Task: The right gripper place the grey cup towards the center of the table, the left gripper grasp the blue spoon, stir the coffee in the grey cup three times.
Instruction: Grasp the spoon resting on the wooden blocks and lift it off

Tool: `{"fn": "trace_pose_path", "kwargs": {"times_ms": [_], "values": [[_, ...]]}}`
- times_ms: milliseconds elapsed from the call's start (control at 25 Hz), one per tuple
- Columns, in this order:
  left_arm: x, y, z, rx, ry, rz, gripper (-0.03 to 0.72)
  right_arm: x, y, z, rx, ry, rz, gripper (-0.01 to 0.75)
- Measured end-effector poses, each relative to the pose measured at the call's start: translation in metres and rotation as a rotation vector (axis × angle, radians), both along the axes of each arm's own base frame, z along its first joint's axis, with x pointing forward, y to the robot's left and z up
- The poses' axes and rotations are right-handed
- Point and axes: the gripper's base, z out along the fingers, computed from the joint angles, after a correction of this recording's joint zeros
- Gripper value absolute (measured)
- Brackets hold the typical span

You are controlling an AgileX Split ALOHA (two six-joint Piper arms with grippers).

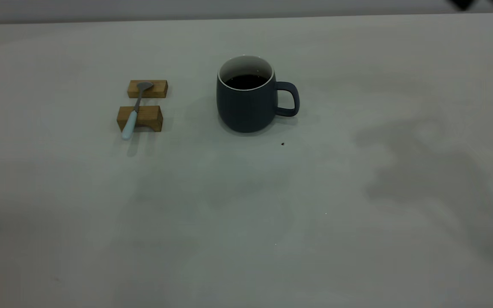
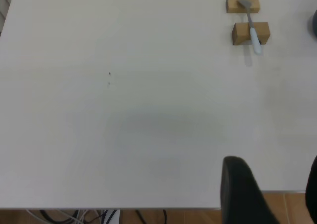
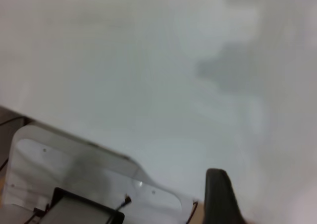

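On the table (image 1: 357,256) nothing of the task looked begun — only the right gripper's dark fingertips reached into the exterior view, at its top right edge, and shadows lay across the pale surface at its right. The grey cup (image 1: 246,102) stood upright a little behind mid-table, its handle turned toward the right arm's side; whether it needed shifting further toward the centre was hard to judge, but no gripper was near it. The blue spoon (image 1: 133,113) was untouched, bridging two wooden blocks (image 1: 140,118), bowl resting on the far block and pale blue handle overhanging the near one. So the placing, the grasp and all three stirs seemed left to do.

The left gripper (image 2: 277,194) hung back at the table's near edge, well apart from the spoon; its two black fingers (image 2: 242,189) showed at the frame's bottom with a plain gap between them, so they stood apart. The right gripper's own view showed only one dark finger over the table's edge, but the gripper stood open.

The cup was a rounded, matte slate-grey mug with a white inside, a thin white rim and a loop handle. The coffee (image 1: 246,81) — dark and glossy — sat well below the rim. A tiny dark speck (image 1: 282,144) lay just in front of the cup.
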Motion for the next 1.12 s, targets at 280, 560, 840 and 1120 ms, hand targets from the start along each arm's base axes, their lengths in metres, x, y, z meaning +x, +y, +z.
{"fn": "trace_pose_path", "kwargs": {"times_ms": [280,560,840,1120], "values": [[0.0,0.0,0.0,0.0,0.0,0.0,0.394,-0.118,-0.032,0.015,-0.057,-0.083,-0.071,0.511],[0.0,0.0,0.0,0.0,0.0,0.0,0.394,-0.208,-0.06,0.009,-0.117,-0.234,-0.116,0.511],[0.0,0.0,0.0,0.0,0.0,0.0,0.394,-0.237,-0.072,-0.001,-0.119,-0.384,-0.203,0.511],[0.0,0.0,0.0,0.0,0.0,0.0,0.394,-0.253,-0.079,0.006,-0.116,-0.507,-0.329,0.511]]}}
